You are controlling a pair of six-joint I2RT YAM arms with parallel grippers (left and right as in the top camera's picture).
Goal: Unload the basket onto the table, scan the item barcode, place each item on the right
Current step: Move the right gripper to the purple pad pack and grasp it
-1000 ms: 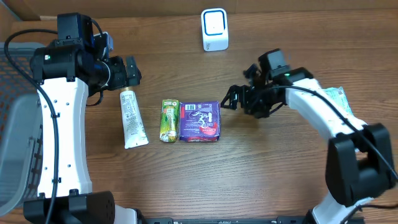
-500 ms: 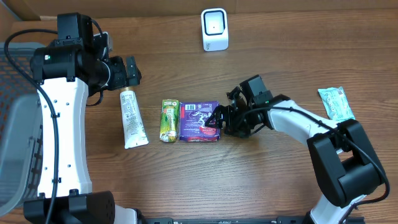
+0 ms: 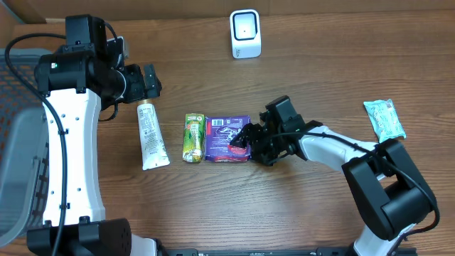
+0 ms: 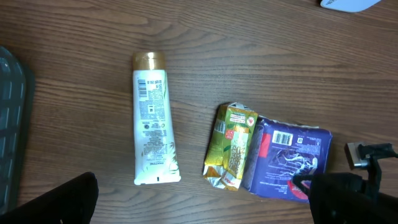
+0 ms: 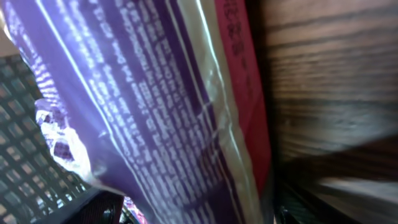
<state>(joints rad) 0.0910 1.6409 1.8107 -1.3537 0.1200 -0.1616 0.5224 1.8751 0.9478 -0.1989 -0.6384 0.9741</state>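
Overhead view, with both wrist views. The purple packet (image 3: 227, 139) lies flat near the middle of the wooden table (image 3: 298, 206), well below the white scanner (image 3: 245, 33), which stands at 12 o'clock from it. The packet is a squarish pouch of glossy, crinkled purple film with white lettering and a red-pink patch toward its 4 o'clock corner. In the left wrist view it (image 4: 289, 162) shows white barcode panels along its 12 o'clock edge. In the right wrist view it (image 5: 143, 93) fills about half the frame, with fine white print and a magenta strip along one side.

A green-yellow sachet (image 3: 194, 137) touches the packet's 9 o'clock side, and a white tube (image 3: 151, 135) lies farther out at 9 o'clock. The right gripper (image 3: 245, 142) sits at the packet's 3 o'clock edge; its jaws flank that edge, but whether they pinch it cannot be told. The left gripper (image 3: 151, 80) hangs at the tube's 12 o'clock end, jaws spread wide and empty.
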